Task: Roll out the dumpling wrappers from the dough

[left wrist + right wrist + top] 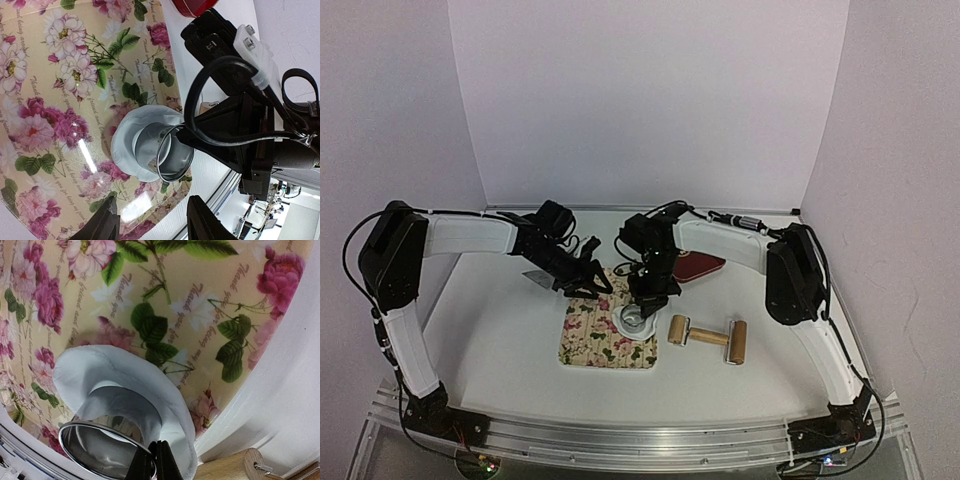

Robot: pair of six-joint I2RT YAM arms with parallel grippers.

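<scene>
Right pincer [156, 462] clamps metal ring [100, 450], clearest wrist-side.

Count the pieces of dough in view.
1: a white sheet of dough by the right edge of the flowered mat, under the metal ring. Others may be hidden.
</scene>
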